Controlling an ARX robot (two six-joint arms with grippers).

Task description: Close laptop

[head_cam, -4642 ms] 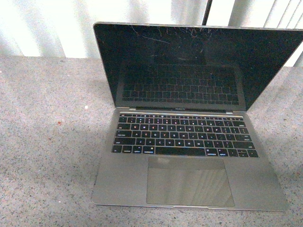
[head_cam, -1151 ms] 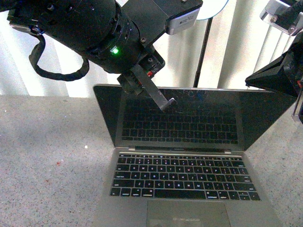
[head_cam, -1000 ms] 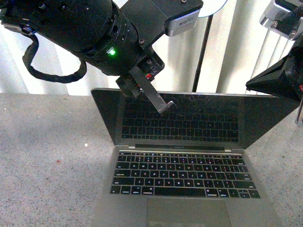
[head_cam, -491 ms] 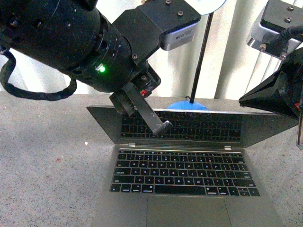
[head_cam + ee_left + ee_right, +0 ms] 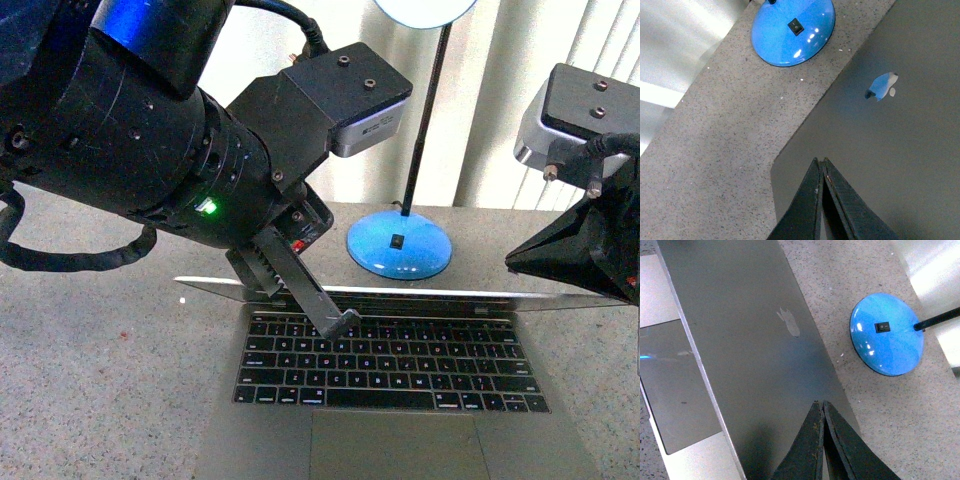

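The silver-grey laptop (image 5: 400, 400) lies on the speckled table with its black keyboard showing. Its lid (image 5: 400, 293) is tipped far forward, so the front view sees only its thin top edge. My left gripper (image 5: 338, 325) is shut and its tip rests over the lid's edge near the left side. In the left wrist view the shut left gripper (image 5: 820, 161) sits above the grey lid (image 5: 890, 150) with its apple logo (image 5: 881, 87). My right gripper (image 5: 820, 403) is shut above the lid (image 5: 755, 340) near its far edge. The right arm (image 5: 590, 250) stands at the lid's right end.
A lamp with a round blue base (image 5: 400, 245) and a thin black pole (image 5: 425, 110) stands just behind the laptop. It also shows in the left wrist view (image 5: 792, 30) and the right wrist view (image 5: 886, 334). White vertical blinds (image 5: 480, 120) close off the back.
The lid has swung down from steeply open to about half closed over the keyboard. Both arms have come lower with it, and the blue lamp base has come into view behind.
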